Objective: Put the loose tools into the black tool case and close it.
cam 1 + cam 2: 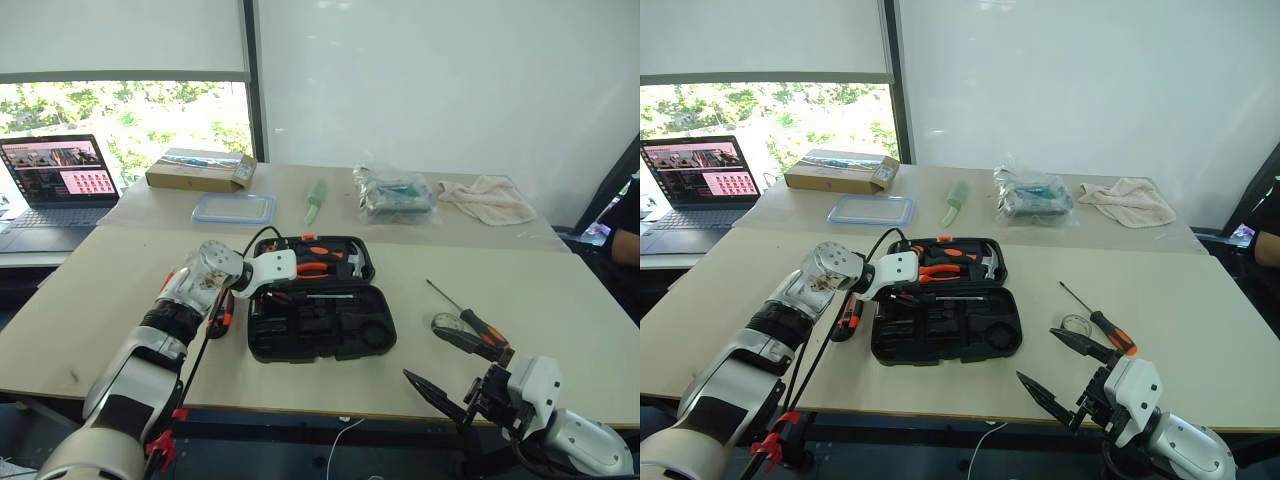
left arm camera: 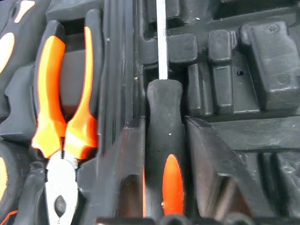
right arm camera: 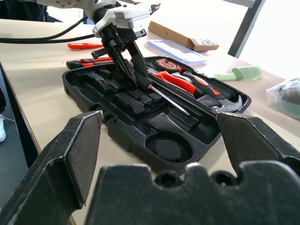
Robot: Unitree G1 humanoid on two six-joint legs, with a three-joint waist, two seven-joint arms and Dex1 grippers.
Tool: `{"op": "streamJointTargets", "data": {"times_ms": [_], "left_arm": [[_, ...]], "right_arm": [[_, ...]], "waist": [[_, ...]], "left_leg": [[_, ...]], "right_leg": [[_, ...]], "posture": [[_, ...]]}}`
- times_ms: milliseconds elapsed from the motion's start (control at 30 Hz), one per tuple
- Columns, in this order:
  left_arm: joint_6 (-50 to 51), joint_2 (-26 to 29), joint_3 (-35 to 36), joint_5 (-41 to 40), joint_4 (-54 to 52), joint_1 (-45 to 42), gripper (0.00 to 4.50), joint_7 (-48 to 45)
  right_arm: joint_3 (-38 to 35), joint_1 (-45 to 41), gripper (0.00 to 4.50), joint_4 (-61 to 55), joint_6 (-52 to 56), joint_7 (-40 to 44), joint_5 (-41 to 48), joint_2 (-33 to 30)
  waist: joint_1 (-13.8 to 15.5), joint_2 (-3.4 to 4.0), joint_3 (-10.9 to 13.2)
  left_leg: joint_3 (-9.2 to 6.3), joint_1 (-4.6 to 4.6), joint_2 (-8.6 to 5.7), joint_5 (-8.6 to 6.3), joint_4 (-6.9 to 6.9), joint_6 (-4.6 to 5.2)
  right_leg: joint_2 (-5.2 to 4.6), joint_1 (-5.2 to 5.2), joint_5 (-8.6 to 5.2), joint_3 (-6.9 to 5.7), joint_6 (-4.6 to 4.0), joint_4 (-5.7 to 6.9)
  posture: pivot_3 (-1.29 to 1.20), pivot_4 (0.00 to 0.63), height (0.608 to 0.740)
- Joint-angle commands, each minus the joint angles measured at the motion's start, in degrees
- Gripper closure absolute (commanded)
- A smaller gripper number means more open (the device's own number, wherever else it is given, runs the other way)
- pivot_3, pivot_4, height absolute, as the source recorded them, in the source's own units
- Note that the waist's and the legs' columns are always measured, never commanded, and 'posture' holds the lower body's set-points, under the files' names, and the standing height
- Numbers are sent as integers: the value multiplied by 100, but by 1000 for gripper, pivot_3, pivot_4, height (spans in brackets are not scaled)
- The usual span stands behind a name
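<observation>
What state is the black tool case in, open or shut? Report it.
Open. The black tool case lies flat with its lid folded back, pliers in the lid half and moulded slots exposed in the near half.

Bright daylight enters through the window (image 1: 150,120) at the far left, overexposed; the tabletop (image 1: 560,300) is evenly lit, shadows soft, and the near right claw (image 3: 159,154) looms blurred.
</observation>
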Motion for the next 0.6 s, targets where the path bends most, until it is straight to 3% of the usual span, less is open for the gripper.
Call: {"op": "streamJointTargets", "data": {"times_ms": [33,100,233,367,400,433,600], "left_arm": [[-381,-21,206,-83,6,2,1344,215],[-710,-85,416,-365,-12,-25,611,137],[-1020,-37,781,-976,5,-89,611,-440],[-1086,25,894,-975,281,-85,611,-417],[-1066,1,927,-963,395,-81,1123,-325],[-1095,-48,968,-947,556,-84,1229,-186],[-1208,-239,1008,-824,1218,-47,2969,228]], "right_arm": [[-35,-46,0,-217,-84,-14,58,-5],[-10,-66,0,-206,-81,-14,52,-1],[12,-51,0,-199,-88,6,57,-7],[23,-47,0,-178,-81,41,67,-21],[27,-57,0,-171,-81,36,59,-17],[34,-86,0,-160,-76,20,49,-10],[81,-133,0,-166,-70,-42,1,24]], "waist": [[2,0,0],[9,0,1],[-9,1,2],[-21,1,1],[-21,1,2],[-20,1,2],[-9,1,2]], "left_leg": [[-1,-1,0,0,3,0],[-2,-3,1,0,6,0],[-4,-13,3,-3,10,6],[-1,-15,-3,-3,8,6],[-1,-14,-3,-3,8,6],[-1,-14,-3,-3,8,6],[-2,-14,-4,-4,11,7]], "right_leg": [[0,0,0,0,0,2],[-1,-1,0,-1,0,3],[-3,-7,1,-2,1,2],[1,-9,1,-2,2,-4],[2,-8,1,-1,2,-5],[2,-8,1,-1,2,-5],[0,-6,2,-1,5,-5]], "posture": [[0,150,740],[0,150,740],[0,150,740],[0,150,740],[0,150,740],[0,150,740],[0,150,740]]}}
